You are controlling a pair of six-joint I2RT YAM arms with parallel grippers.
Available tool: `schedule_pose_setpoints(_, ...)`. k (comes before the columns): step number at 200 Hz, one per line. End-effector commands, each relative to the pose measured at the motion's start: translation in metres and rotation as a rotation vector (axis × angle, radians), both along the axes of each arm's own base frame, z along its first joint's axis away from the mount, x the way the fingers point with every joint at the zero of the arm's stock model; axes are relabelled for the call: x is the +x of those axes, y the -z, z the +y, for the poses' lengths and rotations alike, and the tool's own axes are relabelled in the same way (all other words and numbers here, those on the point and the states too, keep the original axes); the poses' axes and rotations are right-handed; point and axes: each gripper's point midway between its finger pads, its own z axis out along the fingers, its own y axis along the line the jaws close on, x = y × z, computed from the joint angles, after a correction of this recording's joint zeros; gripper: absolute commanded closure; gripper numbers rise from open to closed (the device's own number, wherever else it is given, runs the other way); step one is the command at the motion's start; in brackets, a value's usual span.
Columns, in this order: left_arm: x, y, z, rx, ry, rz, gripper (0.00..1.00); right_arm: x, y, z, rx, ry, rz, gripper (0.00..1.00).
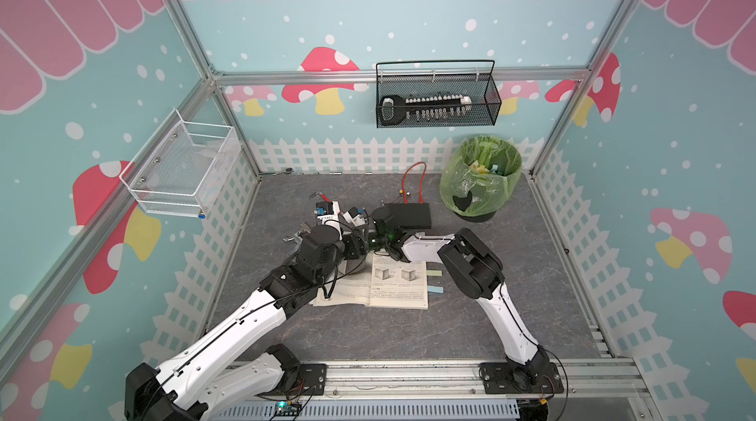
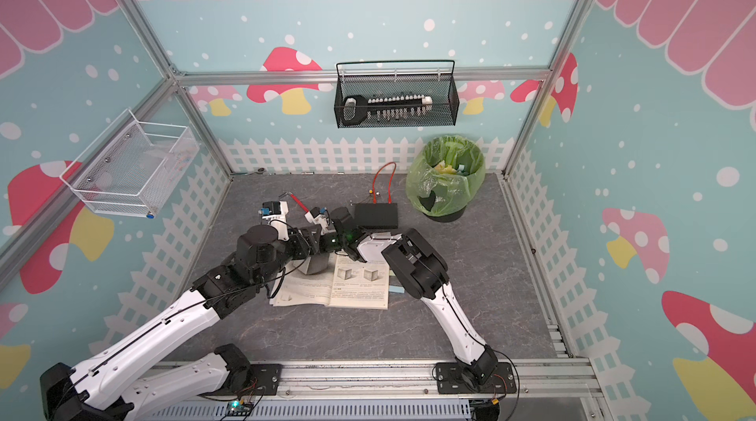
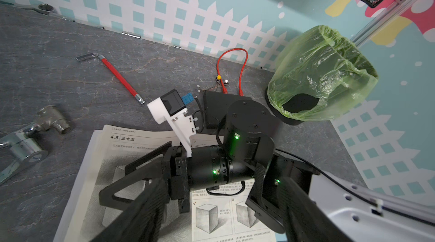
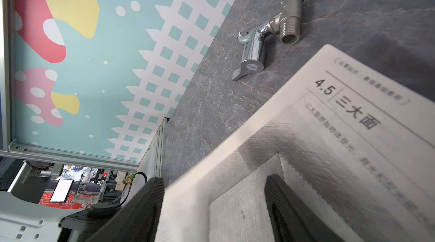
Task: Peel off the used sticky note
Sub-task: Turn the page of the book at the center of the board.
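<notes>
With both sticky notes on the book's right edge, peeling seems undone; left hand and right hand gape empty over its left page.

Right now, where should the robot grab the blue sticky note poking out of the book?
Probably the free end of the blue sticky note, jutting past the page edge of the book. Come from that outer side, low over the table, since it lies flat.
</notes>
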Motion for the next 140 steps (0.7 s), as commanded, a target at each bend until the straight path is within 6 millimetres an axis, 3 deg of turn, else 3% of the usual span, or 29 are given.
schedule_pose_setpoints(1, -0.01, 0.011, -0.009, -0.017, 0.078, 0.04, 0.22, -0.004, 0.024, 0.005, -0.028, -0.012, 0.042, 0.26)
schedule_pose_setpoints(18, -0.016, 0.016, -0.017, -0.041, 0.124, 0.065, 0.23, -0.002, 0.028, 0.007, -0.033, -0.011, 0.045, 0.27)
schedule_pose_setpoints(30, -0.018, 0.023, -0.02, -0.046, 0.135, 0.08, 0.29, 0.0, 0.029, 0.007, -0.033, -0.008, 0.042, 0.3)
schedule_pose_setpoints(35, -0.018, 0.027, -0.02, -0.047, 0.135, 0.088, 0.36, 0.001, 0.028, 0.007, -0.033, -0.008, 0.039, 0.31)
schedule_pose_setpoints(52, -0.017, 0.047, -0.019, -0.054, 0.111, 0.133, 0.87, 0.004, 0.022, 0.008, -0.037, -0.002, 0.023, 0.36)
schedule_pose_setpoints(61, -0.016, 0.061, -0.018, -0.055, 0.091, 0.164, 1.0, 0.007, 0.017, 0.007, -0.044, 0.01, 0.007, 0.37)
schedule_pose_setpoints(106, 0.002, 0.143, 0.007, -0.005, -0.144, 0.354, 1.0, 0.033, 0.005, -0.019, -0.17, 0.17, -0.061, 0.39)
schedule_pose_setpoints(140, 0.009, 0.185, 0.022, 0.015, -0.251, 0.438, 1.0, 0.043, 0.002, -0.034, -0.225, 0.239, -0.079, 0.4)
